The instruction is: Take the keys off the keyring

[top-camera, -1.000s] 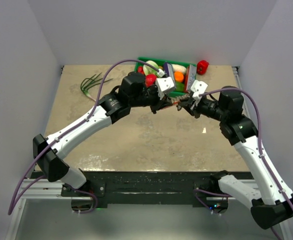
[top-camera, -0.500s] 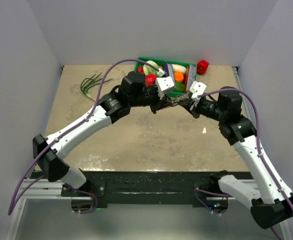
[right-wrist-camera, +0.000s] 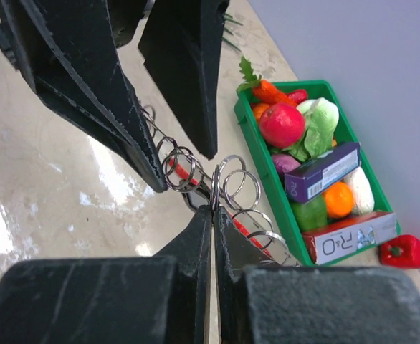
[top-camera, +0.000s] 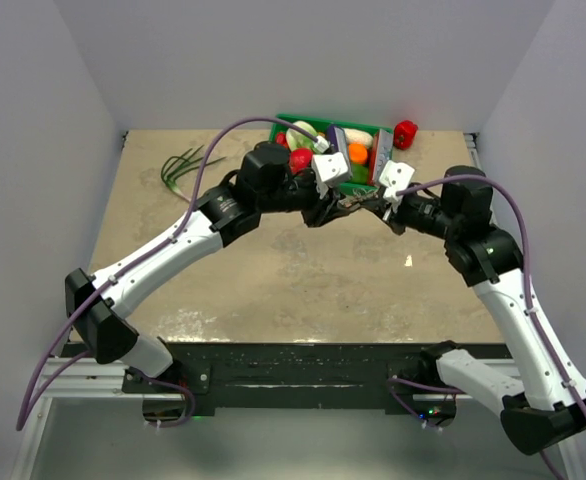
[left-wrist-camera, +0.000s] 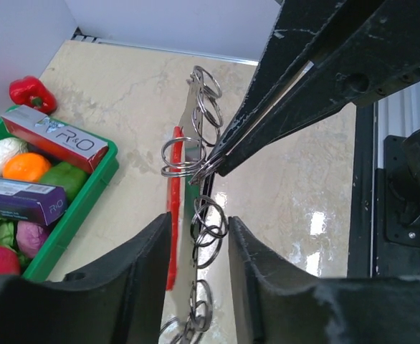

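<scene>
Left pincer (left-wrist-camera: 199, 223) widened, seemingly off keyring (left-wrist-camera: 175, 170).

**Robot-manipulation laboratory cell.** 2 white-and-black jointed arms, the left arm (top-camera: 173, 245) and the right arm (top-camera: 518, 305), are bolted to a black base rail (top-camera: 293, 375) on a metal frame at the near edge of a beige stone-pattern table (top-camera: 273, 290). Plain pale walls (top-camera: 33, 150) enclose the table on 3 sides. Purple cables (top-camera: 35, 385) run along the arms. Props sit at the far edge: a green bin (left-wrist-camera: 88, 190) of toy food and small boxes, a red toy pepper (top-camera: 405, 133) and a green leafy bunch (top-camera: 183, 168).
</scene>
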Available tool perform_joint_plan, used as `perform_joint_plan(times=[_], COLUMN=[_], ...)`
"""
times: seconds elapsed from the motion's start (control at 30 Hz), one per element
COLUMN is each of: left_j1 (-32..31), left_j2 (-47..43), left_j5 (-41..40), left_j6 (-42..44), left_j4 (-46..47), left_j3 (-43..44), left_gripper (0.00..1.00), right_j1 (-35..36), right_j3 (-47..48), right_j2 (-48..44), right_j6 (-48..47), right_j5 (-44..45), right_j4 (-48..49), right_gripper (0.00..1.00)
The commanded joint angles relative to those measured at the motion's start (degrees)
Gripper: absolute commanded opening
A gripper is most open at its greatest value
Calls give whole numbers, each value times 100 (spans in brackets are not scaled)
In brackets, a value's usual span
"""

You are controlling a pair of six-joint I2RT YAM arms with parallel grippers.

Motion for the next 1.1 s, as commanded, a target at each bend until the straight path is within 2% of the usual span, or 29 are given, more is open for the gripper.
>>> perform_joint_plan(times=[0.0, 0.23, 0.5, 0.83, 0.93, 0.97, 1.07], left_j1=[33, 33, 33, -54, -116, -133, -169], left_j2=[-293, -337, -215, -74, -39, -4, 58], left_j5=[462, 1367, 1245, 1342, 1307, 1307, 1307], left_j6=[104, 166, 368, 773, 737, 729, 720], left_j4=[199, 85, 32, -162, -152, -161, -170], left_j3=[183, 289, 306, 271, 297, 306, 359], left_gripper=[45, 47, 48, 50, 48, 44, 40], right_j1=[-12, -4, 14, 40, 66, 75, 93], right_j3=[503, 503, 775, 890, 881, 873, 846], right_j2=[114, 184, 334, 316, 317, 316, 299], right_j6=[-520, -739, -1021, -1100, -1065, -1065, -1039], right_j5=[2, -209, -552, -631, -614, -614, -561], right_j4=[-633, -1019, -1652, -1838, -1821, -1803, -1776], right_gripper=[0, 0, 0, 0, 0, 0, 0])
